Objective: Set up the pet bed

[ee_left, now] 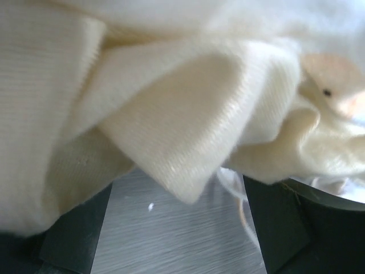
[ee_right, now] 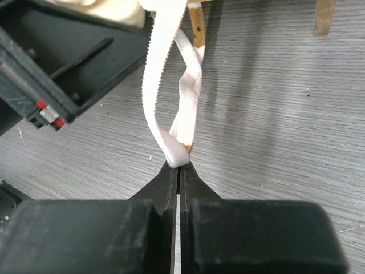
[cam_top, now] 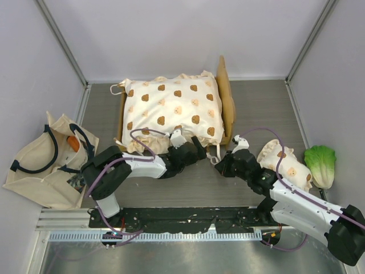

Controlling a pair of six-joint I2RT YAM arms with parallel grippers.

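Note:
The pet bed is a light-wood frame with its headboard on the right, and a cream bear-print cushion lies on it. My left gripper is at the cushion's near right corner. In the left wrist view it is open, its dark fingers wide apart, and a fold of the cream cushion hangs just above the gap. My right gripper is shut on a white tie strap from the cushion, pinched at the fingertips just above the table.
A small bear-print pillow lies under my right arm, with a green lettuce toy beside it at the right wall. A beige tote bag with black handles lies at the left. Wooden bed legs stand ahead of the right gripper.

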